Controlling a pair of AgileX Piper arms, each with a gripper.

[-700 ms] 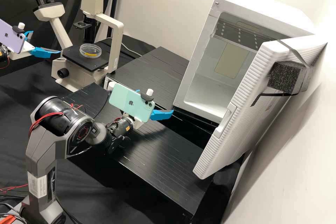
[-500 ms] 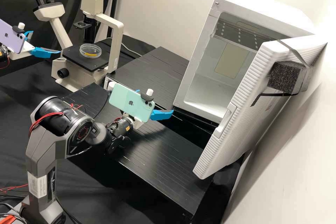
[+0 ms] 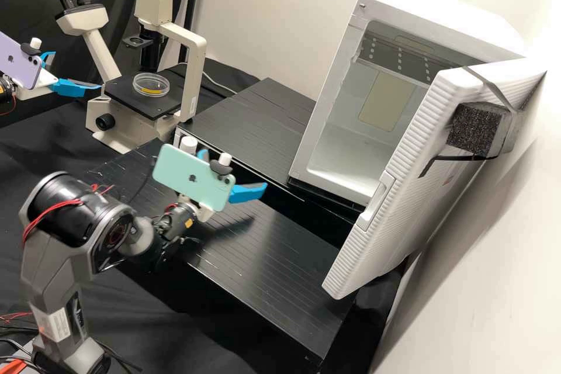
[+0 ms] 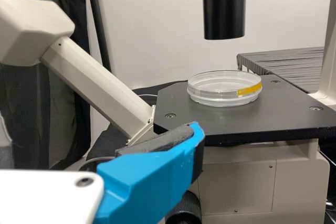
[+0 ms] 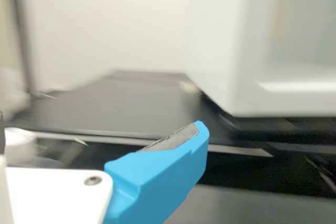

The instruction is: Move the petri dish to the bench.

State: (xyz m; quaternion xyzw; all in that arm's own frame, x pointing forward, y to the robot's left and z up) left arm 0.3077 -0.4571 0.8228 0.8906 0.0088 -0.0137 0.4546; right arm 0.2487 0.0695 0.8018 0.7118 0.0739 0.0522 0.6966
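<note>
The clear petri dish [image 3: 151,85] with a yellow strip on its side lies flat on the black stage [image 3: 125,95] of the microscope. My left gripper [image 3: 78,70] is open in front of the stage, left of the dish. In the left wrist view, the petri dish [image 4: 224,88] stands beyond my left gripper [image 4: 186,140], not touching it. Over the black bench [image 3: 257,257], between microscope and white cabinet, hangs my right gripper [image 3: 236,169], open and holding nothing. The right wrist view is blurred around my right gripper [image 5: 189,140].
The white cabinet [image 3: 432,17] stands at the right, its ribbed door [image 3: 374,245] swung open with a dark foam block [image 3: 473,128] strapped on. A raised black platform [image 3: 251,120] lies between cabinet and microscope. The microscope's black tube [image 4: 224,6] hangs above the dish.
In the high view my right arm has swung left and slightly down, taking its gripper farther from the cabinet. My left gripper and the petri dish have stayed where they were.
</note>
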